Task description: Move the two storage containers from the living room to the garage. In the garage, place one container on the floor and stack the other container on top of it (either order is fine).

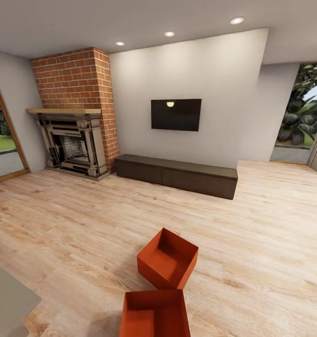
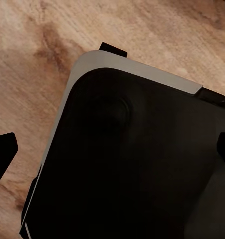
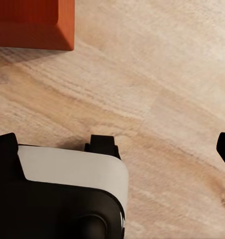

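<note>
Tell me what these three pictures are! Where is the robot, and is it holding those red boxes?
A robot on wheels took them with its own cameras. The big picture is from its head, looking into a living room with a brick fireplace, a black TV and a long dark cabinet. Two orange-red bins, the near bin and the far bin, sit on the wood floor. The other two pictures are from cameras on its arms, looking down at the floor and the robot's own black-and-white base. Nothing is held yet.

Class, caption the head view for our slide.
Two orange bins on the wood floor, fireplace and TV beyond.
</note>
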`<state>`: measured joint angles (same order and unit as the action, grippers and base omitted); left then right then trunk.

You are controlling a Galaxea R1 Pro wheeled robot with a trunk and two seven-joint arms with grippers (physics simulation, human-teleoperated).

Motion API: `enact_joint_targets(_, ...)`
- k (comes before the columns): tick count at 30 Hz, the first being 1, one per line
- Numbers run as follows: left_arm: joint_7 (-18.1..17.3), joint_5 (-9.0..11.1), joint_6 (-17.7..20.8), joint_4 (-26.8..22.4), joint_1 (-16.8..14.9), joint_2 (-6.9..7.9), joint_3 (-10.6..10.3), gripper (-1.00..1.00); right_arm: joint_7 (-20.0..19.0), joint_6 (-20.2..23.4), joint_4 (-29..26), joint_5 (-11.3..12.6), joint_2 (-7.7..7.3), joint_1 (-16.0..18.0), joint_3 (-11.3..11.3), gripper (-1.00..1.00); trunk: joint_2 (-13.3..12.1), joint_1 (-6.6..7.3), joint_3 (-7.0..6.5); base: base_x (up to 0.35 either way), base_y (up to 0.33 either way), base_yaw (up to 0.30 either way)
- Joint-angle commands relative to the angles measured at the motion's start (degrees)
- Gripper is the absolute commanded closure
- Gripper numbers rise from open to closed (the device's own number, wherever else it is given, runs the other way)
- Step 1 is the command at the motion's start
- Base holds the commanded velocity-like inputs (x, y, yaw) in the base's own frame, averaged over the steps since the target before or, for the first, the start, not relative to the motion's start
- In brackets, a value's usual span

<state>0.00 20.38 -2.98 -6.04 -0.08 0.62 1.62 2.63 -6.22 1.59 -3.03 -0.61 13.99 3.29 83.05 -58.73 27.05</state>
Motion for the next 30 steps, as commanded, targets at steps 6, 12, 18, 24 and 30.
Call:
enact_joint_targets(6,0.00,0.08,-0.10,-0.05,-0.01,-0.01,0.14,-1.00,0.27,-0.34,0.17,-0.62,-0.20,0.07,0.31,-1.00,0.03,0.00,0.21,0.000,0.000,-0.006)
enact_joint_targets(12,0.00,-0.21,-0.10,-0.02,0.01,0.03,-0.13,-1.00,0.27,-0.41,0.17,-0.71,-0.42,0.07,0.38,-1.00,0.03,0.00,0.71,0.000,0.000,0.027)
enact_joint_targets(18,0.00,-0.25,-0.10,-0.16,-0.01,0.10,-0.11,-1.00,0.27,-0.50,0.17,-0.74,-0.43,0.07,0.36,-1.00,0.03,0.00,1.24,0.000,0.000,0.064)
enact_joint_targets(24,0.00,-0.31,-0.10,-0.11,-0.01,0.04,-0.20,-1.00,0.27,-0.55,0.17,-0.24,-0.43,0.07,0.26,-1.00,0.03,0.00,1.79,0.000,0.000,0.067)
enact_joint_targets(30,0.00,-0.34,-0.10,-0.11,-0.01,0.08,-0.21,-1.00,0.24,-0.50,0.17,-0.14,-0.49,0.07,0.23,-1.00,0.03,0.00,2.33,0.000,0.000,0.062)
